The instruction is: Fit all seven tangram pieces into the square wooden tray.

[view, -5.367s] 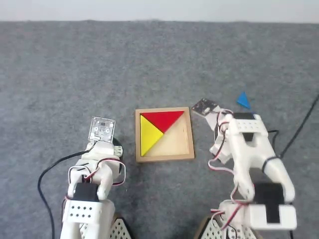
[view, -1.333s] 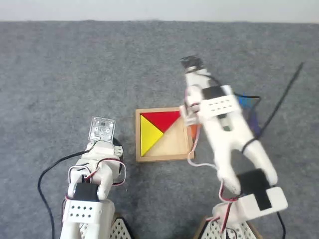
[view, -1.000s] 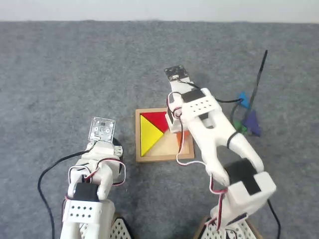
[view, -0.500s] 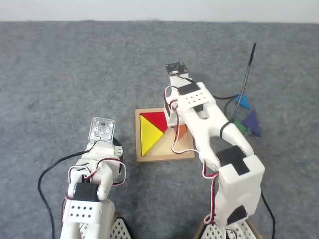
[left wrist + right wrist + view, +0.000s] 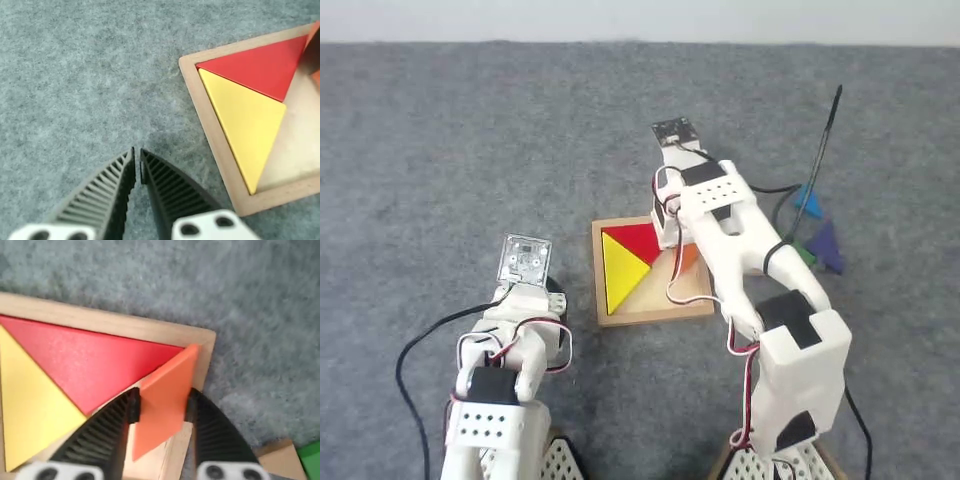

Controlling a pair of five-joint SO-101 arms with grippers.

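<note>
- Your tray [image 5: 599, 275] lies flat on the grey mat [image 5: 460, 130], with two pieces seated in it and a third at its edge
- Inside the tray, the red triangle [image 5: 640, 240] lies along the far rim and the yellow triangle [image 5: 620, 272] along the rim on the left arm's side
- These two meet edge to edge on a diagonal; the rest of the tray floor is bare wood
- The orange piece [image 5: 170, 372] sits tilted at the tray corner beside the red triangle's tip, and its upper corner overlaps the rim
- I cannot tell whether its lower end touches the tray floor
- Your right gripper [image 5: 162, 399] is over that same side of the tray, its fingers parted only as far as the orange piece's width and clamped on it from both sides
- Your left gripper [image 5: 136, 154] hangs over the mat near the tray rim on the yellow triangle's side, its fingers closed to a hairline gap and holding nothing
- Outside the tray, the blue piece [image 5: 808, 202], purple piece [image 5: 828, 245] and green piece [image 5: 804, 256] lie on the mat, well apart from the rim on the orange piece's side
- A black cable [image 5: 828, 130] runs close by these three
</note>
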